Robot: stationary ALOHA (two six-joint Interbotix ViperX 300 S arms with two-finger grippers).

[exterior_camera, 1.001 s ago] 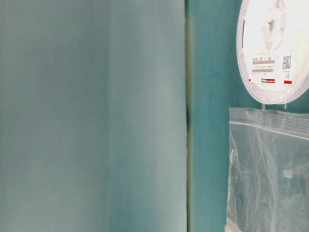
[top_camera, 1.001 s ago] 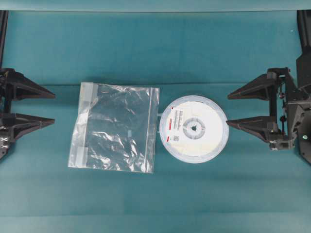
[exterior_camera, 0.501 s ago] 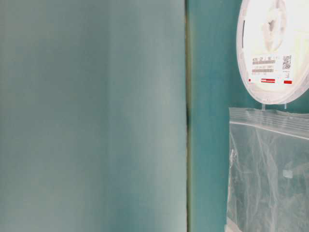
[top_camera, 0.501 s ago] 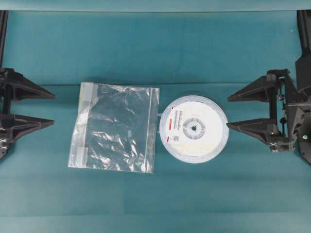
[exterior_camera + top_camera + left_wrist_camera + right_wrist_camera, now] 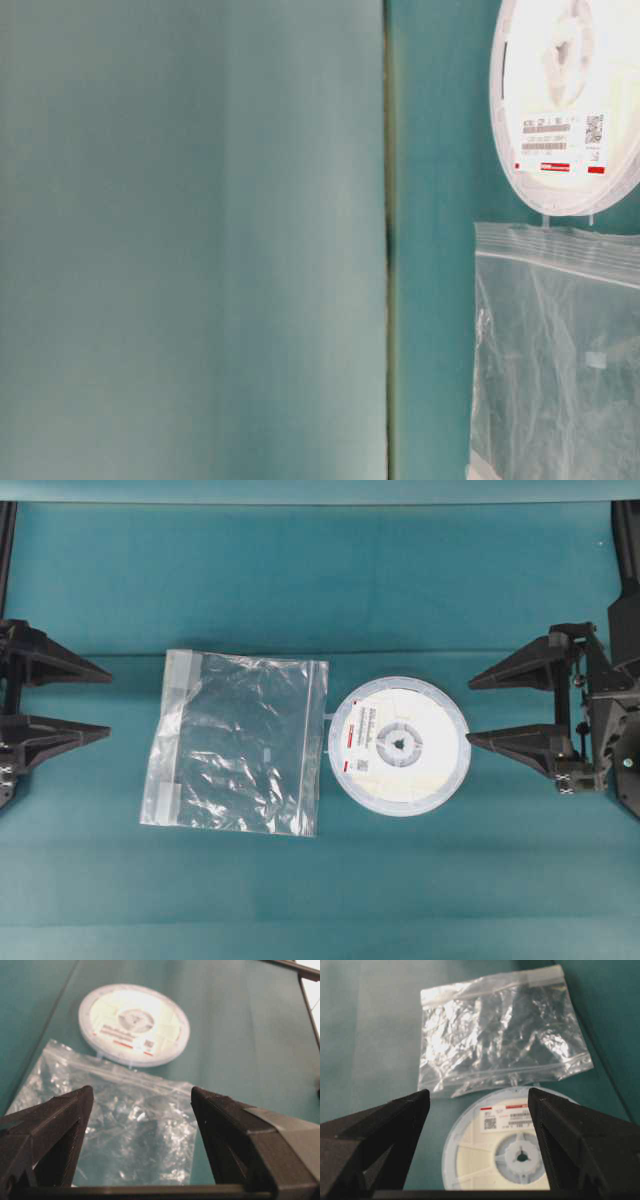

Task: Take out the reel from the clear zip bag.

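Note:
The reel [image 5: 399, 746], a flat white disc with a grey hub and a red-marked label, lies on the teal table just right of the clear zip bag [image 5: 237, 742]. It sits outside the bag; the bag lies flat and crinkled, and its zip edge nearly touches the reel's rim. The reel [image 5: 565, 105] and the bag [image 5: 555, 350] both show at the right of the table-level view. My left gripper [image 5: 108, 706] hangs open at the far left, clear of the bag [image 5: 120, 1130]. My right gripper [image 5: 468, 710] stands open just right of the reel [image 5: 507, 1150], holding nothing.
A seam [image 5: 388, 240] runs across the teal table cover behind the bag and reel. Bare teal surface [image 5: 320, 580] lies beyond and in front of both objects.

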